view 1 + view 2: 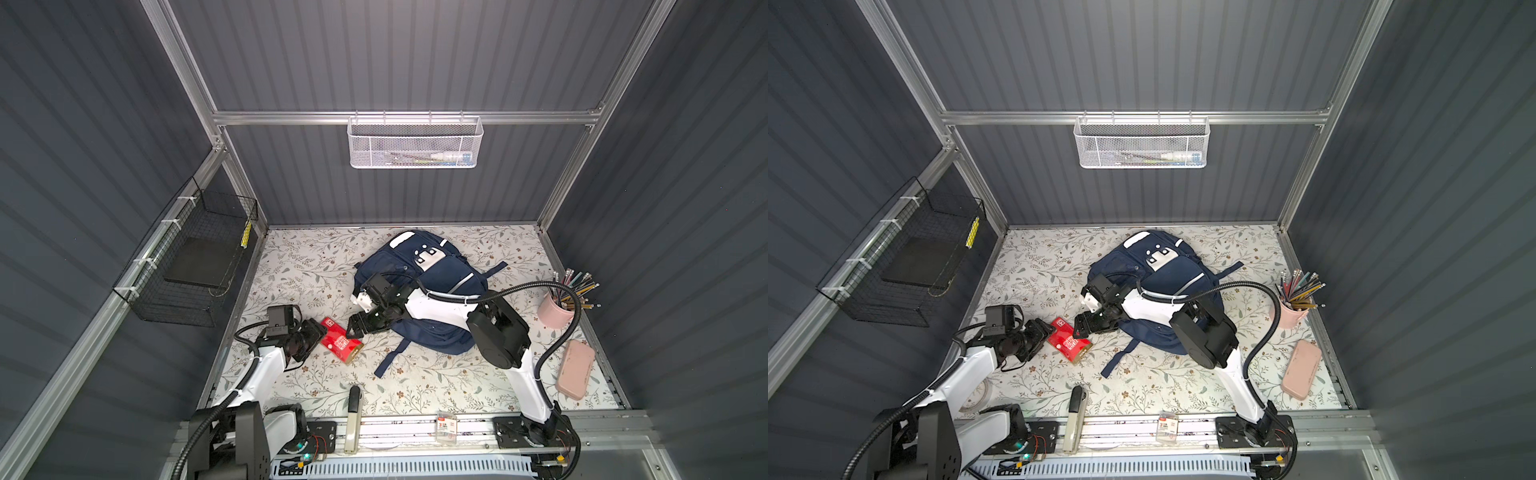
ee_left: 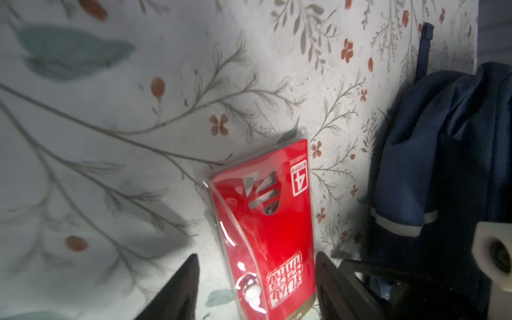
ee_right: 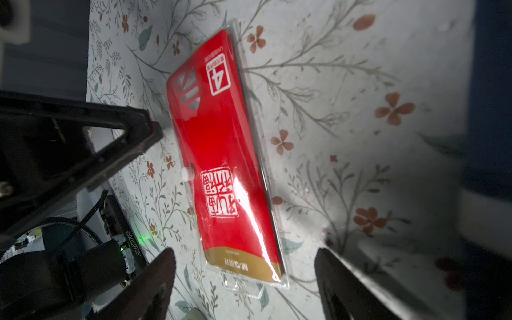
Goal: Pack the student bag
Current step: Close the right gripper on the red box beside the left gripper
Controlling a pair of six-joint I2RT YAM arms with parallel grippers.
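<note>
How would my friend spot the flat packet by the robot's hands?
Find the big navy backpack on the flowered table. Just left of it in both top views lies a flat packet. It alone is bright red with a gold end.

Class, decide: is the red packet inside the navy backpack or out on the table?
Out. The red packet lies flat on the floral table, beside the backpack.

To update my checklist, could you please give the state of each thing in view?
Bag: lying flat, front up; zips unclear.
Red packet: lying flat, not held.
Left gripper: open, straddling packet's end.
Right gripper: open, above packet.
Pencil cup: upright, full.
Pink case: shut, flat.
</note>
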